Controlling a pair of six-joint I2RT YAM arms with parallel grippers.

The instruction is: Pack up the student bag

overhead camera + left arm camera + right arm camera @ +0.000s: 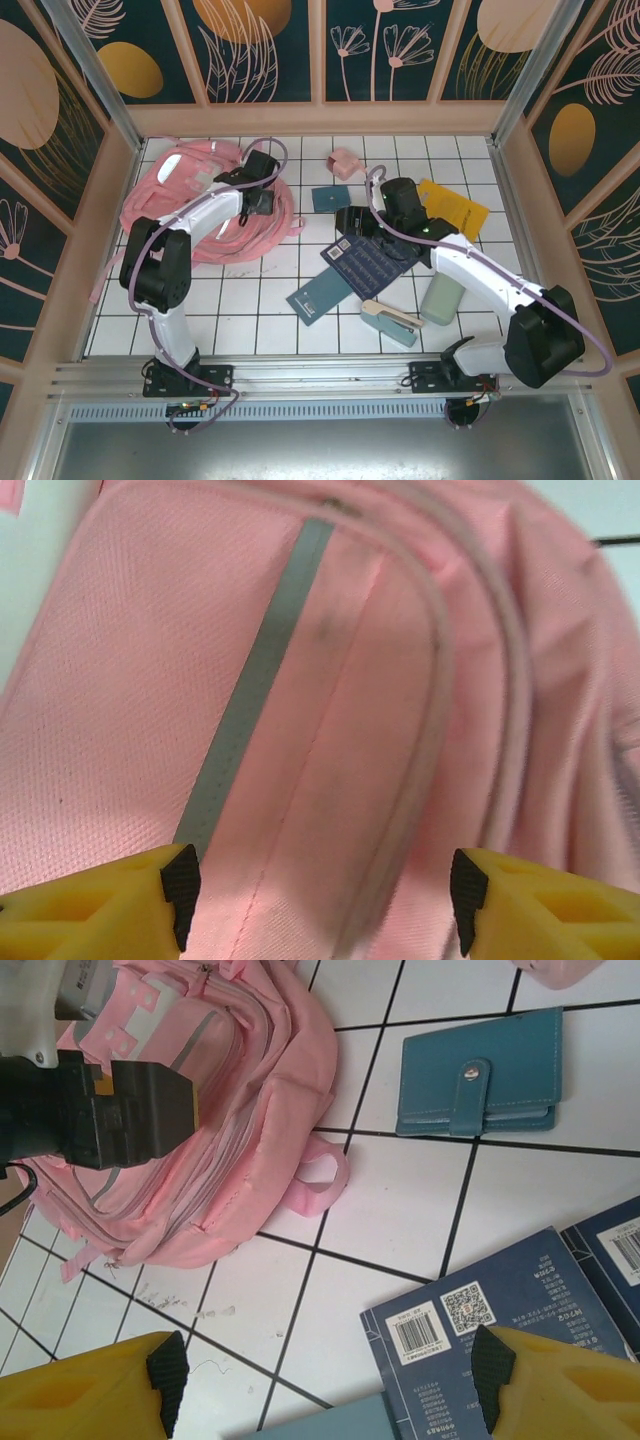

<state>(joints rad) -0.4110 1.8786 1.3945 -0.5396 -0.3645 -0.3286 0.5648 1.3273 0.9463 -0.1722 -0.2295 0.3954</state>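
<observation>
The student bag (pixel 190 205) is a big soft pink backpack lying at the back left of the tiled table. My left gripper (pixel 260 200) hovers over its right side. In the left wrist view its jaws (pixel 320 900) stand wide apart just above the pink fabric (pixel 350 710), beside a grey stripe (pixel 250 680), gripping nothing. My right gripper (pixel 352 222) is at mid-table, open (pixel 330 1380), above bare tile and the corner of a dark blue book (pixel 480 1330). The bag (pixel 200 1130) lies to its far left in that view.
A teal wallet (pixel 330 198) and a small pink pouch (pixel 345 163) lie behind the right gripper. Dark blue books (pixel 372 262), a teal notebook (pixel 318 295), a stapler (pixel 390 320), a pale green case (pixel 440 298) and a yellow booklet (pixel 455 208) surround the right arm. Walls close in the table.
</observation>
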